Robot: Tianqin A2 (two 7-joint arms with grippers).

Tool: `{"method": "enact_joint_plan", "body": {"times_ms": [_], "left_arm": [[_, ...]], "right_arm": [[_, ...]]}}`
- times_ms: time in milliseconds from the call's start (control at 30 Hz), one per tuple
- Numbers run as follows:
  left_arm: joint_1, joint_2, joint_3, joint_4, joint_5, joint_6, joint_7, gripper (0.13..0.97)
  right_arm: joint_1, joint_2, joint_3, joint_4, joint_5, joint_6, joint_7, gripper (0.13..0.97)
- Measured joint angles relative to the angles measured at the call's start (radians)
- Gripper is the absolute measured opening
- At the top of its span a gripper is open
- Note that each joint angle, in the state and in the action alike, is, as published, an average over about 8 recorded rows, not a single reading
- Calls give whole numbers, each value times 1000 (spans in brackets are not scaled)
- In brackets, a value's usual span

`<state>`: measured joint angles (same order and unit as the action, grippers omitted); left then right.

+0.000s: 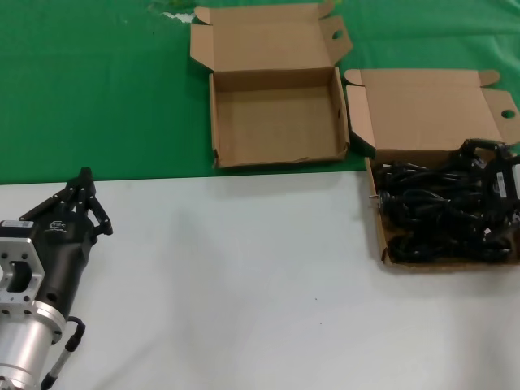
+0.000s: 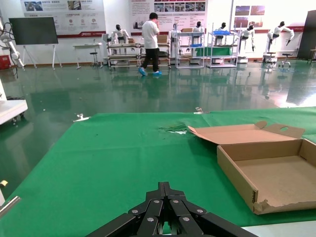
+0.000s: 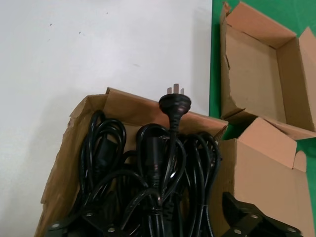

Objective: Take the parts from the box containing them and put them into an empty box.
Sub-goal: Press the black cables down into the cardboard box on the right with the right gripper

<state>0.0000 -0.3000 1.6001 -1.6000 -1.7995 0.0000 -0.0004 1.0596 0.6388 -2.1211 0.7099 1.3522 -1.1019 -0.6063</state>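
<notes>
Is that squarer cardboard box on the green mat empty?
Empty: the squarer box shows only bare cardboard floor, lid folded back.

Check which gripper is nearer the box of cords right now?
Right. The right gripper sits directly over the box of cords, at the tangled cords. The left gripper is parked far across the white table, fingers together.

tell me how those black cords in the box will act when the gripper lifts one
The cords look thin and loosely coiled, so one will probably sag and dangle rather than hold shape. They lie piled and interlaced in their box, so neighbours may drag up too. The chunky plug sticking up looks like the stiffest part to hold.
</notes>
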Motion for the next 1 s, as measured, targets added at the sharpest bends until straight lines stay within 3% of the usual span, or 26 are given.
{"method": "enact_joint_plan", "body": {"times_ms": [333, 600, 900, 1000], "left_arm": [[0, 0, 0, 0, 0, 0, 0, 139], [0, 0, 0, 0, 0, 0, 0, 139], [0, 0, 0, 0, 0, 0, 0, 139], [0, 0, 0, 0, 0, 0, 0, 139]], "right_arm": [[-14, 1, 4, 6, -5, 12, -6, 660], [-27, 7, 7, 34, -8, 14, 7, 442], [-41, 22, 13, 57, -6, 12, 19, 272], [-45, 28, 15, 65, -5, 8, 24, 254]]}}
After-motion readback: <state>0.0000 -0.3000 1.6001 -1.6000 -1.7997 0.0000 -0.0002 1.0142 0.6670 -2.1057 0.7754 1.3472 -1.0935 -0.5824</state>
